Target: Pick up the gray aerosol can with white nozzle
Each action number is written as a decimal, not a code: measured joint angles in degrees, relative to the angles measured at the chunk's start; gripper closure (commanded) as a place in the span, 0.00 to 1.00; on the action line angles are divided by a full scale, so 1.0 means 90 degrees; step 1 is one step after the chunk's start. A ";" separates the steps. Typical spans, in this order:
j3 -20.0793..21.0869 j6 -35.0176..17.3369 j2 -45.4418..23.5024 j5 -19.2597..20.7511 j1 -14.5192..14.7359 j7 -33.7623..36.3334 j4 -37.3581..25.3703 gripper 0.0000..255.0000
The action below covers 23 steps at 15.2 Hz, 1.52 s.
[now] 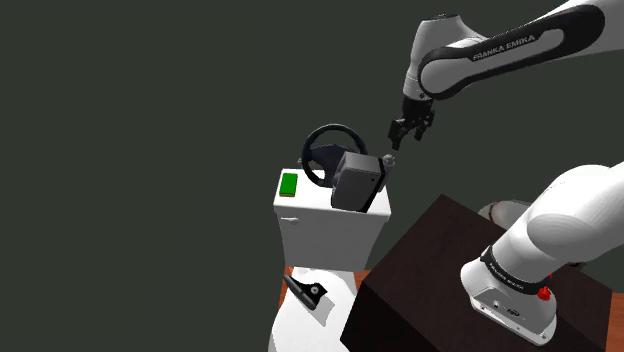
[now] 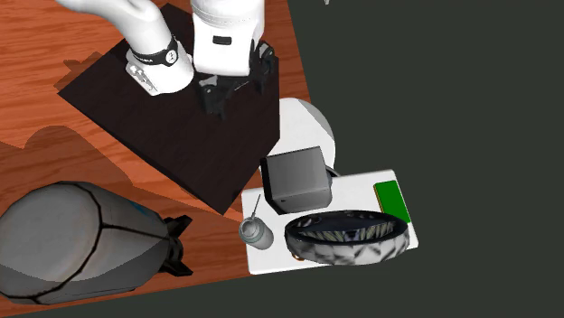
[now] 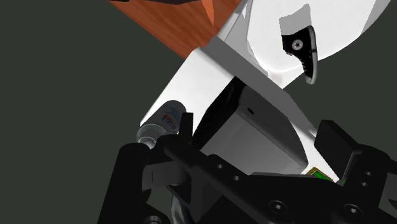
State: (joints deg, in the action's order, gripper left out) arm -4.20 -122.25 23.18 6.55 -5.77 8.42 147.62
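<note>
Upper middle, shoulder view, your pincer [image 1: 408, 131]: spread open, empty, above the gray aerosol can [image 1: 389, 160].
Can: just beside gray box [image 1: 357, 181].

floor [image 2: 36, 36]: reddish wood | surround [image 1: 120, 150]: flat dark grey | furniture: white toilet [image 1: 330, 235]

The arm [image 1: 560, 215] is white, made of smooth, rounded links with dark bands at the joints. One dark band [image 1: 505, 47] bears the white lettering "FRANKA EMIKA". A black ring [image 1: 490, 264] circles the lowest link, and a small red button [image 1: 545, 293] sits on the white shell beside it. The base [image 2: 226, 36] is white, with a white flange at its foot. The gripper [image 1: 410, 130] is all black and blocky, with two short square fingers [image 3: 337, 145] and round screws [image 3: 275, 206] sunk in its body.
</note>
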 measured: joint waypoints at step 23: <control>-0.0683 -0.3826 -0.5105 -0.0099 -0.0979 -0.0134 -0.2025 0.00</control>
State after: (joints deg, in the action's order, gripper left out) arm -10.36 -156.68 -22.76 5.66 -14.58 7.21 129.40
